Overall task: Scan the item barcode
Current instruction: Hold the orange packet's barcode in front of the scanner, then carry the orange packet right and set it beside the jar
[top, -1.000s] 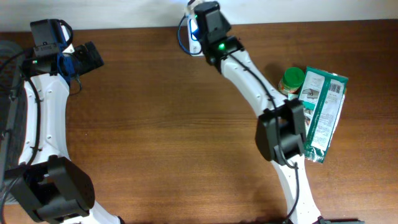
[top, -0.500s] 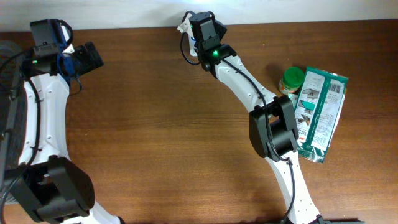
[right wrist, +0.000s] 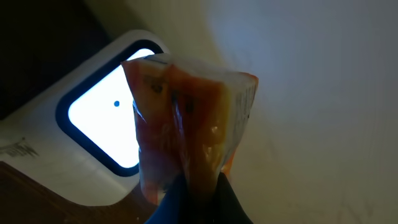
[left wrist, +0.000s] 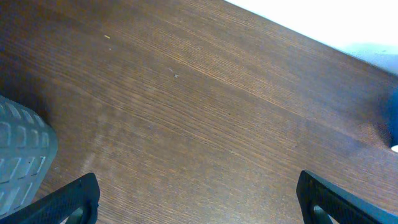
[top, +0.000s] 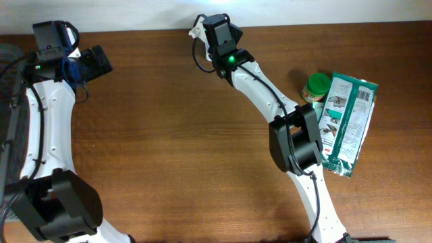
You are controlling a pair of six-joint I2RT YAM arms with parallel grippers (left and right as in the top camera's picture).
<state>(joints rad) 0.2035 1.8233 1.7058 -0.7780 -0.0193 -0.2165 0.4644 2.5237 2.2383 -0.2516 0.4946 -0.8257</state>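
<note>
Overhead, the right gripper (top: 214, 28) reaches over the far edge of the brown wood-grain table (top: 169, 148). At the right, a round green-lidded jar (top: 316, 86) lies against a flat glossy green pouch (top: 349, 121). The left gripper (top: 94, 61) hovers at the far left.

Left wrist: its 2 dark fingers (left wrist: 74, 199) stand spread wide with nothing between them, near a grey ribbed object (left wrist: 18, 155).

Right wrist: the jaws pinch closed on a crinkly orange plastic packet (right wrist: 186, 118), in front of the white scanner (right wrist: 37, 168) with its glowing rounded window.
</note>
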